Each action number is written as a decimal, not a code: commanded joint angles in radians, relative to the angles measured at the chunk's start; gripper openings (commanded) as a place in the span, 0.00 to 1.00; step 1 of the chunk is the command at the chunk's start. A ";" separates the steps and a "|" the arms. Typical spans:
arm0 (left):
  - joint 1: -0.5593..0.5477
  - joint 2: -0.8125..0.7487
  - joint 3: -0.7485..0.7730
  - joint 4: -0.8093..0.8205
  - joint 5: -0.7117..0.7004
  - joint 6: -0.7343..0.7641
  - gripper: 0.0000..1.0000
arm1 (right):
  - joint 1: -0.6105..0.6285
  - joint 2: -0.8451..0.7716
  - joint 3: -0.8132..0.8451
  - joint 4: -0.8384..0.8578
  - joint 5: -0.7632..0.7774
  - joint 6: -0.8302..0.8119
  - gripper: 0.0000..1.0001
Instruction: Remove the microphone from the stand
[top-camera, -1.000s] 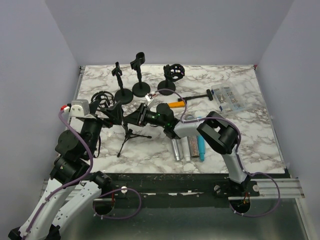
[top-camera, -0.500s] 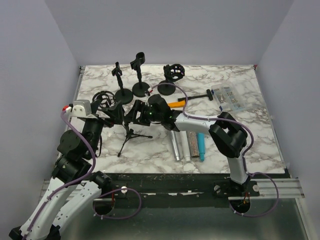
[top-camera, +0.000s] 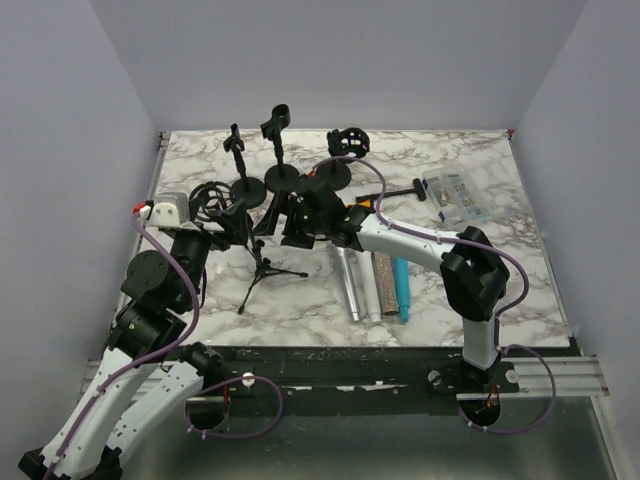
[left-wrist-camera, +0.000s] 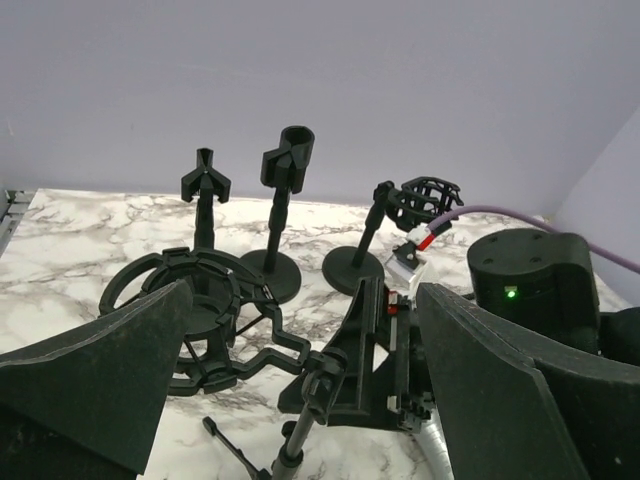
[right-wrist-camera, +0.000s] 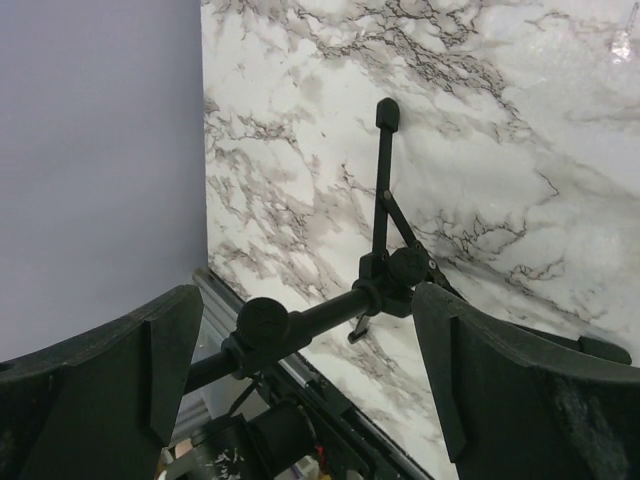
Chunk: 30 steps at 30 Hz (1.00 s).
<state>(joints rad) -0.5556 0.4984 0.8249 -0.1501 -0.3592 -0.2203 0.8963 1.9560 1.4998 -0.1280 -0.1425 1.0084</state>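
Note:
A black tripod stand (top-camera: 262, 268) stands left of centre, its empty shock-mount ring (top-camera: 212, 198) reaching out to the left. No microphone sits in the ring (left-wrist-camera: 185, 320). A silver microphone (top-camera: 350, 283), a brown one (top-camera: 383, 283) and a teal one (top-camera: 401, 286) lie side by side on the marble to the right. My right gripper (top-camera: 285, 218) is open beside the stand's upper pole. The pole (right-wrist-camera: 320, 312) runs across between its spread fingers (right-wrist-camera: 308, 300) without touching them. My left gripper (top-camera: 235, 222) is open and empty just in front of the stand's top joint (left-wrist-camera: 322, 375).
Three more black stands (top-camera: 278, 150) line the back of the table, one with a cage mount (top-camera: 347, 145). An orange tool (top-camera: 352, 209), a black rod (top-camera: 400, 191) and a clear plastic box (top-camera: 456, 196) lie at the back right. The left wall is close.
My right gripper has opened and drawn back from the stand's pole toward the right. The left arm has edged slightly backward, still open.

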 joint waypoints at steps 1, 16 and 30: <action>0.006 -0.002 0.009 0.006 0.008 0.008 0.98 | 0.003 -0.043 0.004 -0.102 0.044 0.101 0.94; 0.006 0.004 0.007 0.009 0.015 0.014 0.99 | 0.050 0.113 0.206 -0.155 0.023 0.163 0.79; 0.005 -0.027 0.003 0.010 0.007 0.011 0.98 | 0.054 0.058 -0.081 0.176 0.052 0.250 0.01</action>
<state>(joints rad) -0.5556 0.4744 0.8219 -0.1535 -0.3538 -0.2096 0.9565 2.0281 1.5318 -0.0727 -0.1188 1.2663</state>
